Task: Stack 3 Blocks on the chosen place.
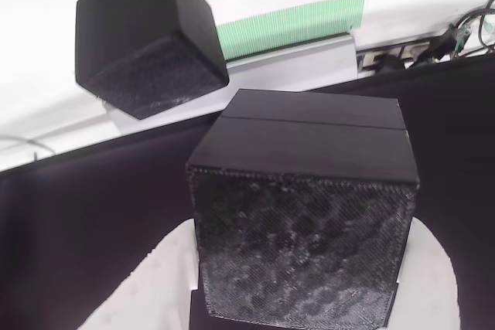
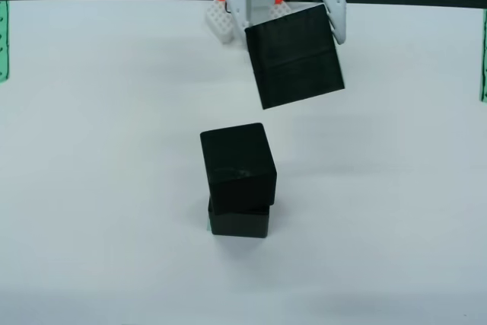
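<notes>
Third block (image 2: 295, 56) up in the air, clamped between the white fingers of the claw (image 2: 293, 28), tilted a touch in the overhead view. Below and nearer the camera, two blocks already piled on the white bench (image 2: 91, 188): lower block (image 2: 239, 222) sitting flat, upper block (image 2: 237, 164) twisted slightly off square and overhanging its edges. Barely a sliver of green at the lower block's left foot, presumably the chosen place (image 2: 209, 224), otherwise buried under the pile. Too little showing to say more.

From the wrist camera, held block (image 1: 302, 229) looming large up front, the stack's upper block (image 1: 147, 36) off to the upper left, well apart. A green-striped band (image 1: 294, 25) on a pale rail (image 1: 309, 63) behind.

Judged step: carry across and set the third on top. To do well: centre over the upper block first, not the lower, since the top face sits skewed. Rotate the wrist to match that twist, level out the tilt, descend slowly, open only once faces meet. Risk, as a guess: nudging the crooked upper block sideways and toppling the pile.
</notes>
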You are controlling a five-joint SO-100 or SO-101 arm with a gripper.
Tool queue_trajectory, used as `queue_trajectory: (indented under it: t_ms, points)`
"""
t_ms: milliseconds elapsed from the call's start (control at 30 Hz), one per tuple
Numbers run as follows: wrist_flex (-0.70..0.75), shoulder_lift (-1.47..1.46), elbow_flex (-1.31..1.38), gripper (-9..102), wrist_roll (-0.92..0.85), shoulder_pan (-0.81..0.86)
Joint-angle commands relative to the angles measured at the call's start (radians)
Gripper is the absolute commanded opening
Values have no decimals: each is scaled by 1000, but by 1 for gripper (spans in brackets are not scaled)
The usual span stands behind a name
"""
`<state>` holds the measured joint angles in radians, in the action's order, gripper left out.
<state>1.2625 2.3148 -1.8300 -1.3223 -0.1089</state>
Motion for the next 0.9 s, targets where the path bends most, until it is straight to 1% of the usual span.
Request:
queue_trajectory:
  t_ms: [0,67,167,367,633,800,867]
  points:
    - [-117,61,-49,22,-67,63]
    - [-192,77,-103,22,-94,97]
    - [-258,81,-149,22,-127,130]
    - [-430,81,-259,22,-141,170]
    - [-514,95,-322,22,-161,186]
    - [-620,213,-471,22,-196,190]
    - [-641,261,-517,23,-207,190]
